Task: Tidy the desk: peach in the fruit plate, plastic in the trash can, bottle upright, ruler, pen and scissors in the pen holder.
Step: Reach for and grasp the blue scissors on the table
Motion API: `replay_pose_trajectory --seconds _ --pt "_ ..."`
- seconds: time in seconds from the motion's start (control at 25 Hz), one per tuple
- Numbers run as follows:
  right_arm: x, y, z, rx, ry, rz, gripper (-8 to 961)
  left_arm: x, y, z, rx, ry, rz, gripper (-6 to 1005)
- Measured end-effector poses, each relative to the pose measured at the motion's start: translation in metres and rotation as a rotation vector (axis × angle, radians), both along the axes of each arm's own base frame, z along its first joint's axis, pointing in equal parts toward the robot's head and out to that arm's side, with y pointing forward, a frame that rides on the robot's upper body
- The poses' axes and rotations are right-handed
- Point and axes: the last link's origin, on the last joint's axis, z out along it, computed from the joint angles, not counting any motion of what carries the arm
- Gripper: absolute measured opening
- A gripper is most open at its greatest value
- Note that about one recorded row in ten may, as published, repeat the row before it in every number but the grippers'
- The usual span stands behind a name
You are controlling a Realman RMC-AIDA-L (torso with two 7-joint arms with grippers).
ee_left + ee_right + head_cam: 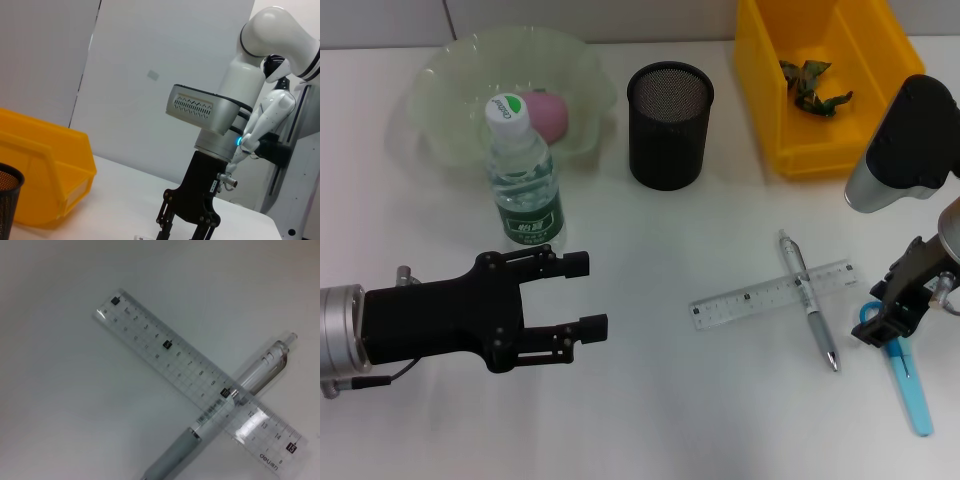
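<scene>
The pink peach (550,116) lies in the green fruit plate (445,70) at the back left. In front of the plate the bottle (525,185) stands upright. A black mesh pen holder (669,125) is mid-table. Crumpled green plastic (815,85) rests inside the yellow trash can (760,90). The clear ruler (760,298) (165,350) has the pen (812,310) (260,372) lying across it. Blue scissors (908,380) lie at the right. My right gripper (885,322) hangs open over their handle. My left gripper (588,295) is open and empty, in front of the bottle.
The left wrist view shows the right arm (205,120) and its gripper (187,220) from the side, with the yellow trash can (55,165) and the pen holder's rim (7,182) to one side. The clear ruler and the pen lie between the two grippers.
</scene>
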Motion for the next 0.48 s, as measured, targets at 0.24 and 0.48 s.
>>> replay_pose_trajectory --seconds 0.24,0.48 --pt "0.0020 0.0008 0.0006 0.008 -0.009 0.000 564 -0.0004 -0.0004 -0.0001 0.000 0.000 0.002 785" --pt "0.0027 -0.0002 -0.0009 0.003 -0.013 -0.001 564 -0.0002 -0.0003 -0.0006 0.001 0.000 0.002 785"
